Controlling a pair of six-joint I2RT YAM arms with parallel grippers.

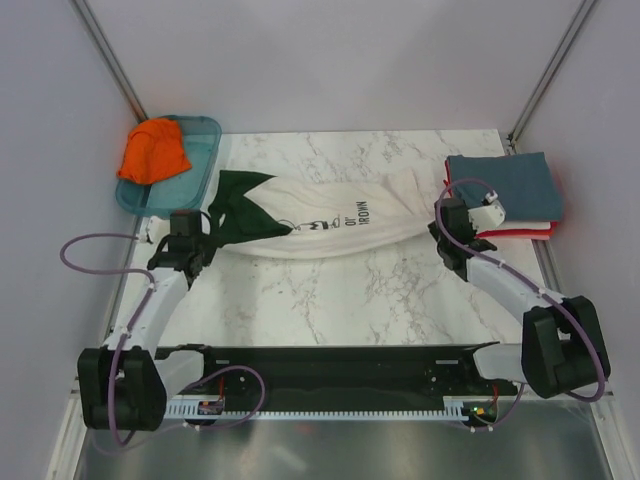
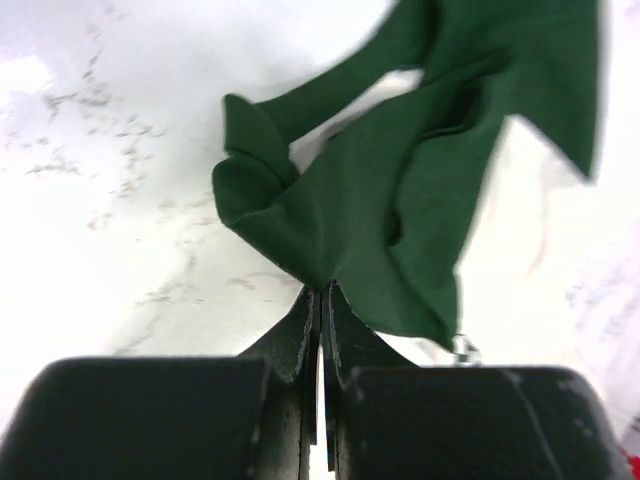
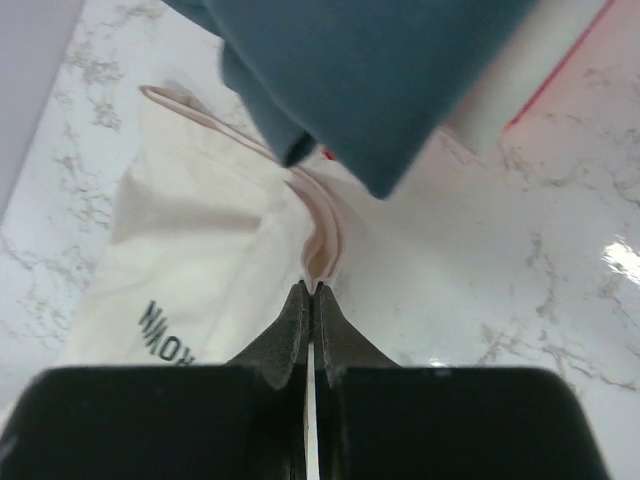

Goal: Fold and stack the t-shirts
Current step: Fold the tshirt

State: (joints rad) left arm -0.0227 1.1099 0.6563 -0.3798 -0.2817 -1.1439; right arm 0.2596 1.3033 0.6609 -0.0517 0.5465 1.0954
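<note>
The cream t-shirt (image 1: 340,225) lies bunched lengthwise across the bench (image 1: 330,300), between the orange t-shirt (image 1: 153,150) in the tray (image 1: 207,135) and the folded stack (image 1: 505,185). The left gripper (image 2: 322,292) is clenched on its green sleeve end, the right gripper (image 3: 312,288) on its hem. Best to draw both ends apart evenly and low, flattening it before folding.

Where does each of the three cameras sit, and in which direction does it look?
Top external: above and behind the bases, looking down at the table; left arm and right arm show.
Left wrist: on the left arm, looking past the left gripper, shut on the cream t-shirt by its green sleeve.
Right wrist: on the right arm, looking past the right gripper, shut on its hem.
Shared: the cream t-shirt, in all three.
</note>
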